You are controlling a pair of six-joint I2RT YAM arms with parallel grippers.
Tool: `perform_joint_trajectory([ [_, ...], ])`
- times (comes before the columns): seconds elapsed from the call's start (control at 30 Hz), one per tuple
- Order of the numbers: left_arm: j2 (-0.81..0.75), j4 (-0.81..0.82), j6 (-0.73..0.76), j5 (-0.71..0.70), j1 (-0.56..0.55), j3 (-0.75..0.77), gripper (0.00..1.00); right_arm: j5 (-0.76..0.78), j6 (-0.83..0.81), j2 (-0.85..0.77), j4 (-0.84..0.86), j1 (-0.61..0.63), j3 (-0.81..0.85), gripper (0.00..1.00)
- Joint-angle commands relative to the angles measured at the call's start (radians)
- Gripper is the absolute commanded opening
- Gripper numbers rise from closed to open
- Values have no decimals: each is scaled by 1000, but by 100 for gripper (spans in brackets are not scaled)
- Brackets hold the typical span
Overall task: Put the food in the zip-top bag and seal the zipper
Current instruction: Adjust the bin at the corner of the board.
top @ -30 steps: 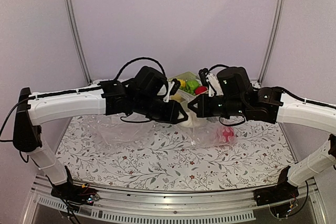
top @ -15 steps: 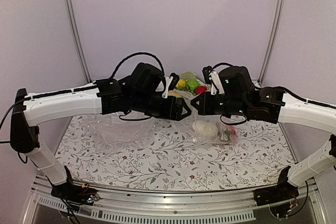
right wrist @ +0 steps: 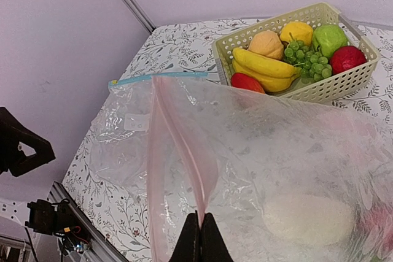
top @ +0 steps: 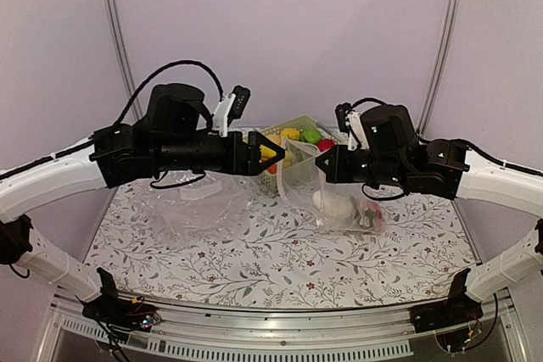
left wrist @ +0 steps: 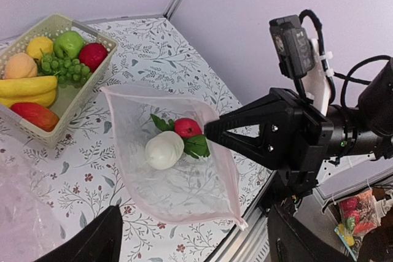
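Observation:
My right gripper (top: 327,164) is shut on the pink zipper strip (right wrist: 184,151) of the zip-top bag (top: 335,197) and holds its mouth up; the bag hangs down to the table. Inside lie a white oblong piece (left wrist: 164,150) and a red fruit with green leaves (left wrist: 187,127). The mouth gapes open toward the left. My left gripper (top: 257,158) is open and empty, left of the bag and apart from it. The banana (left wrist: 27,87), grapes (left wrist: 61,65), red apple (left wrist: 92,55), green fruit (left wrist: 69,43), lemon (left wrist: 38,46) and peach (left wrist: 20,64) sit in the basket.
The cream basket (top: 287,167) stands at the back middle, between and behind the two grippers. A second clear bag with a blue strip (top: 191,209) lies flat on the floral tablecloth under my left arm. Metal posts stand at both back corners.
The white piece went from between the grippers into the bag. My left gripper has pulled back to the left, away from the bag. The right gripper still holds the strip.

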Motion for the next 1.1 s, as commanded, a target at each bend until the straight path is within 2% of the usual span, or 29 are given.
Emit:
perform_joint_trajectory([
  [0.0, -33, -23, 9, -21, 45, -52, 81, 24, -16, -33, -16, 4, -16, 0],
  [0.23, -67, -104, 40, -34, 138, -67, 89, 20, -57, -112, -42, 3, -22, 0],
  [0.47, -5, -113, 102, -7, 227, -50, 91, 64, -79, -181, -87, 4, -20, 0],
  [0.7, 172, -82, 38, -20, 270, 55, 86, 59, -68, -185, -84, 3, -27, 0],
  [0.9, 340, 34, -91, -132, 272, 129, 83, 55, -59, -186, -75, 3, -35, 0],
  [1.07, 517, 46, -205, -203, 272, 258, 80, 55, -60, -193, -74, 3, -40, 0],
])
